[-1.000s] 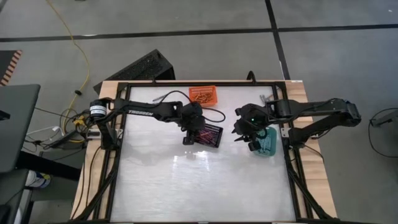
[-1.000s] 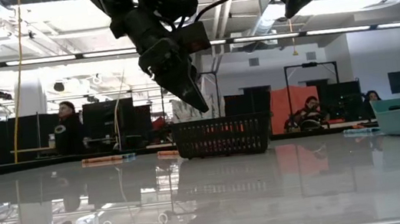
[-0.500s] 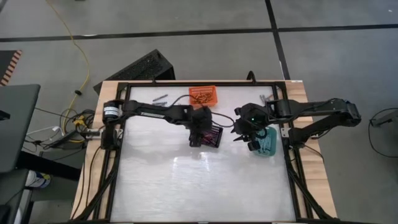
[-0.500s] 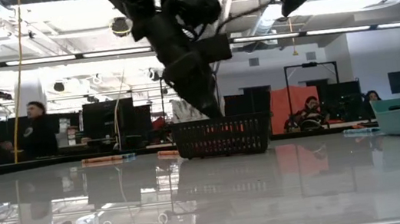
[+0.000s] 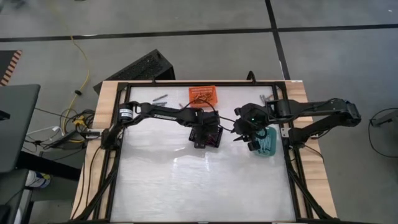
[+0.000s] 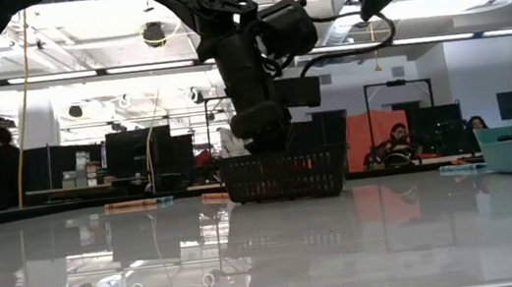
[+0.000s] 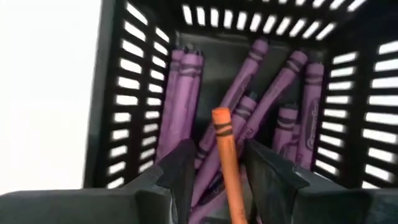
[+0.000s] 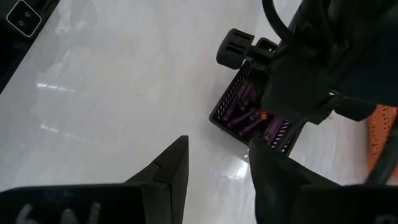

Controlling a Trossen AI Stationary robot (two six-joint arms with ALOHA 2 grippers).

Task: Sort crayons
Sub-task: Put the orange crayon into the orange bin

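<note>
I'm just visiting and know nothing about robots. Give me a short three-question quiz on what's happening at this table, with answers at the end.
1. True or false: the left tool holds an orange crayon over the black basket.
2. What colour are the crayons lying inside that basket? A) teal B) purple C) orange
3. Fill the gap: the right tool hangs between the black basket and the ____ basket, holding nothing.

Key
1. False. The crayon sits between the tool's open fingers, not yet gripped.
2. B. Purple crayons fill it.
3. Teal: the teal basket sits by the table's right edge; the orange basket lies at the far edge.
</note>
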